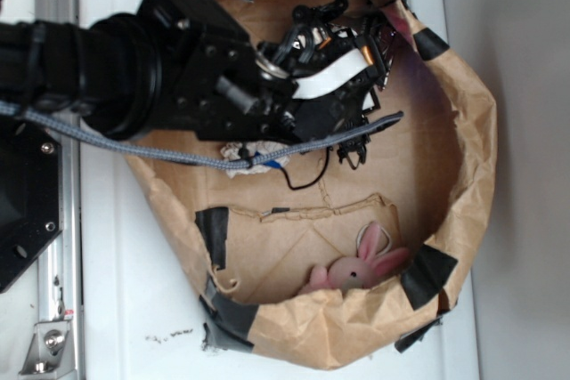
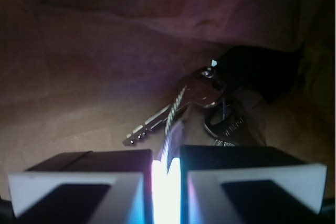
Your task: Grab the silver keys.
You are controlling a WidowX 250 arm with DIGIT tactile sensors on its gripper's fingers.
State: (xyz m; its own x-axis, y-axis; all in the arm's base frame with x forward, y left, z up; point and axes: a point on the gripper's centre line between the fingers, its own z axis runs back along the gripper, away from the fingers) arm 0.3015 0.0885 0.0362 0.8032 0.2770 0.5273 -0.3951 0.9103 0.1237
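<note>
Wrist view: gripper [image 2: 166, 174] fingers nearly together, only a narrow bright slit between the pads, with a thin part of the silver keys [image 2: 197, 106] pinched in that slit. The rest of the bunch lies just ahead of the fingertips, on brown paper. Exterior view: arm inside the paper bag [image 1: 463, 113]; pink plush bunny [image 1: 356, 266] well apart from the gripper.

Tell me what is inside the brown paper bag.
Inside the brown paper bag: the silver keys, a pink plush bunny and some crumpled white material. The arm covers part of the bag's floor.
</note>
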